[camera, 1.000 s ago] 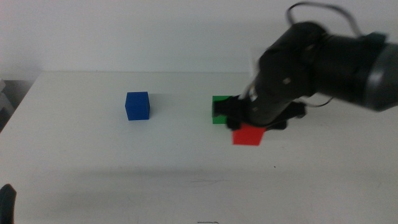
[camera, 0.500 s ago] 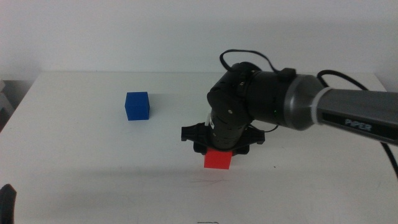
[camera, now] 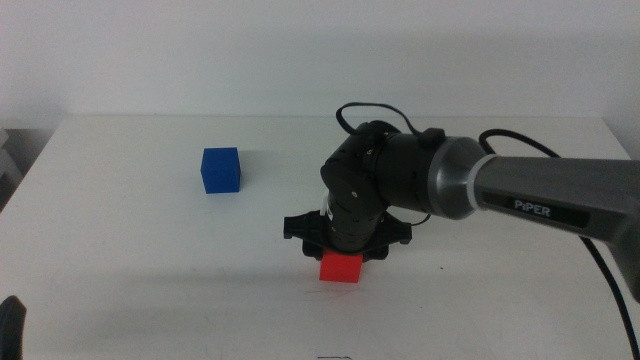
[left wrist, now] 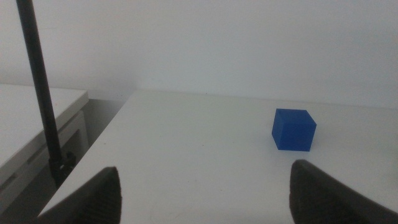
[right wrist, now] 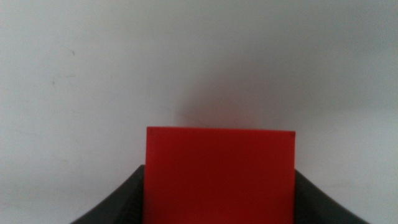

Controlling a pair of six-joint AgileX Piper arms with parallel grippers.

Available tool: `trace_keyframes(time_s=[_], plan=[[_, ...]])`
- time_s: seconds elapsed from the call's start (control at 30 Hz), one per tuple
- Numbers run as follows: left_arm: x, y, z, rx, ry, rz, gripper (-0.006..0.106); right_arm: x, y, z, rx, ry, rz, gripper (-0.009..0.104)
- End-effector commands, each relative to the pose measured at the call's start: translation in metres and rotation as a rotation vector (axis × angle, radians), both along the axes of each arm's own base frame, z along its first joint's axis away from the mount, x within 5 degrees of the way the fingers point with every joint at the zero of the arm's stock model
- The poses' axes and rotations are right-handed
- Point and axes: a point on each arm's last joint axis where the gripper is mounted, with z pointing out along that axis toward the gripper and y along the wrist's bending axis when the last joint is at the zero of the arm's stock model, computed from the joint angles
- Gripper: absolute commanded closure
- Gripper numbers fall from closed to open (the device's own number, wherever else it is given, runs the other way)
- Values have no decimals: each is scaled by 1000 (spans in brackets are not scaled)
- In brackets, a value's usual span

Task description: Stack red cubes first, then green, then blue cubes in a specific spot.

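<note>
Since the earlier frame the red cube (camera: pixel 340 267) has been carried further from the spot beside the green cube, which is now hidden behind the arm, and brought lower, toward the near side of the bench (camera: pixel 130 270). It is pinched between the right gripper's (camera: pixel 341 262) fingers (right wrist: pixel 118 202), right of and nearer than the blue cube (camera: pixel 221 170). The left gripper (left wrist: pixel 205 193) is held with fingers spread, well to the left of the blue cube.
</note>
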Motion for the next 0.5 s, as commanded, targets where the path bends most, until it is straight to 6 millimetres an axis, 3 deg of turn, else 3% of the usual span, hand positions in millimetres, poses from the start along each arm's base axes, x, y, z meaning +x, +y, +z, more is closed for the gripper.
trace_keyframes(time_s=[0.0, 0.3, 0.4, 0.47], plan=[[-2, 0, 10, -9, -112, -1, 9, 3, 3, 29, 60, -83, 16, 96], [-2, 0, 10, -9, -112, -1, 9, 2, 5, 21, 63, -51, 14, 92], [-2, 0, 10, -9, -112, -1, 9, 2, 5, 21, 61, -50, 20, 85], [-2, 0, 10, -9, -112, -1, 9, 2, 5, 21, 61, -51, 20, 71]])
